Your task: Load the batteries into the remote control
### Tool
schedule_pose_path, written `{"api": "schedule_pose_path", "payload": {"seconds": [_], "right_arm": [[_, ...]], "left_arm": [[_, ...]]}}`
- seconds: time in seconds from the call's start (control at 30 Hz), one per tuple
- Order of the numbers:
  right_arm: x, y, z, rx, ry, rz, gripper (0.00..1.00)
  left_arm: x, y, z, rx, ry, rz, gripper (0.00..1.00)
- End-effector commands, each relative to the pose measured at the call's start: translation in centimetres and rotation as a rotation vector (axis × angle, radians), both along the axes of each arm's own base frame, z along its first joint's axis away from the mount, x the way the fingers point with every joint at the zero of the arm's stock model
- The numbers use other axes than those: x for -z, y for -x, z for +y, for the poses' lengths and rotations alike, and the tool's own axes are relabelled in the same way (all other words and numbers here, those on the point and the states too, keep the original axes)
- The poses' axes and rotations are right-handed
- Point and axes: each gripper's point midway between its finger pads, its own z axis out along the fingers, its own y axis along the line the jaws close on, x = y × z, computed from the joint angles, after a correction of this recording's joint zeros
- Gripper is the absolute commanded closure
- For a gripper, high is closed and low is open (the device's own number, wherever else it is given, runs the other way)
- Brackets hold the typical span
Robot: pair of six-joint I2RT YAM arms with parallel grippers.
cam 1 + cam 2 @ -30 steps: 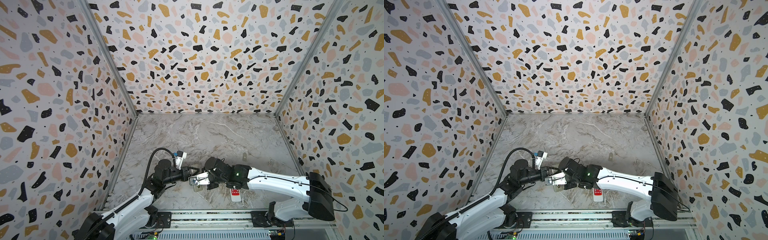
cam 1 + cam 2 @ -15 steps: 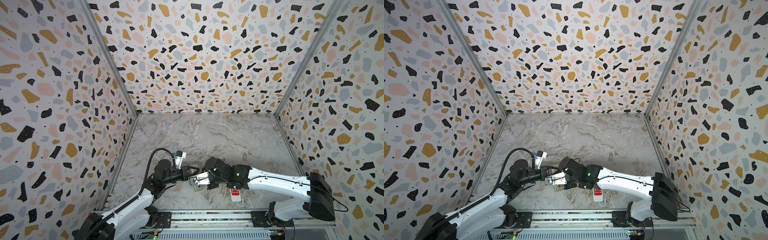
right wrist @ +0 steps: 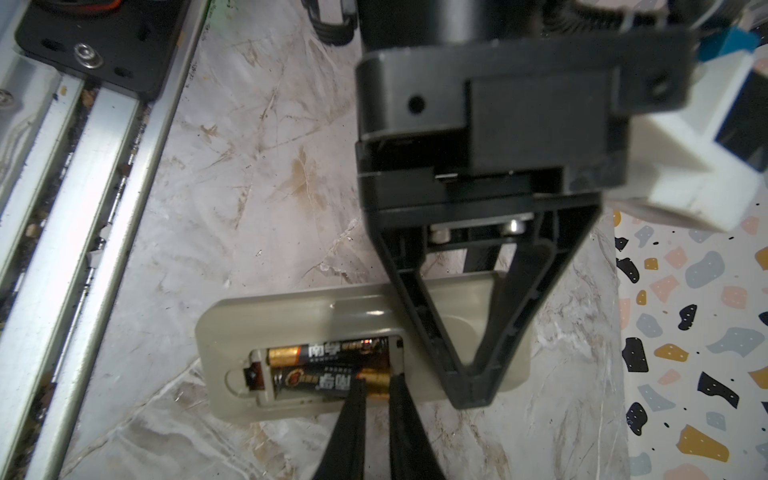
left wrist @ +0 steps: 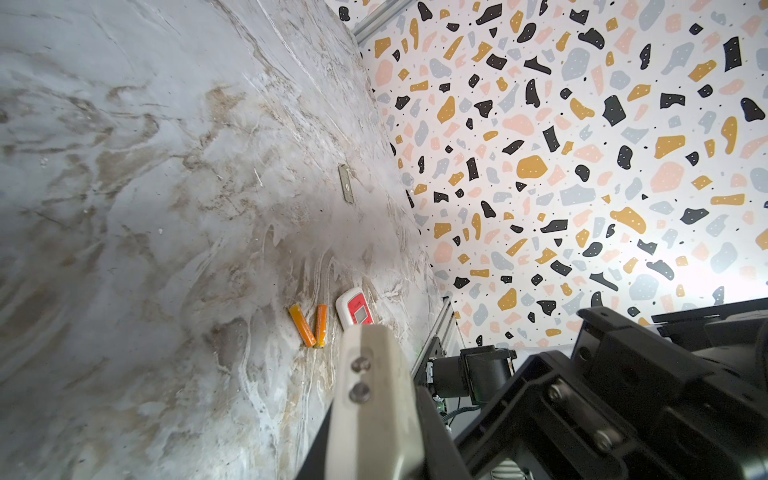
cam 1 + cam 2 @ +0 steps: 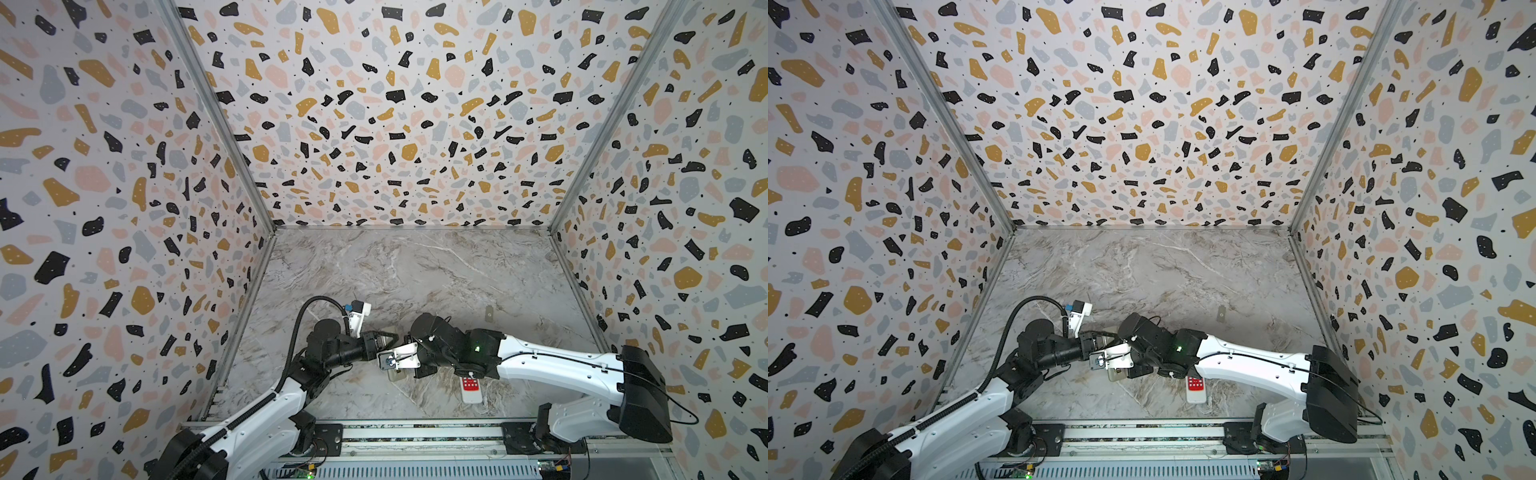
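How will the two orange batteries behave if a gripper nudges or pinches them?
The orange batteries are slim smooth cylinders lying loose on the marble table, so they'll likely roll when nudged sideways. Probably rigid; round sides may slip from a pinch.
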Motion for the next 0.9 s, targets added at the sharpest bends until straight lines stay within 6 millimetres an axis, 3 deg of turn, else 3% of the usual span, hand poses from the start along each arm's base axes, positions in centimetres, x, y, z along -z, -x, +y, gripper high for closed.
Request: {"api": "schedule_pose_path", "payload": {"seconds": [0.0,0.87], "right_arm": [[4.3,1.6,-1.1,-0.022,0.139,0.083,0.86],[3.9,2.4,-1.0,-0.044,0.128,0.130,0.82]], "left_arm": [[-10.4,1.7,-0.9,0.110,0.251,-0.303,1.00],[-13.2,3.4,-0.3,0.141,0.325,-0.395,1.00]]}}
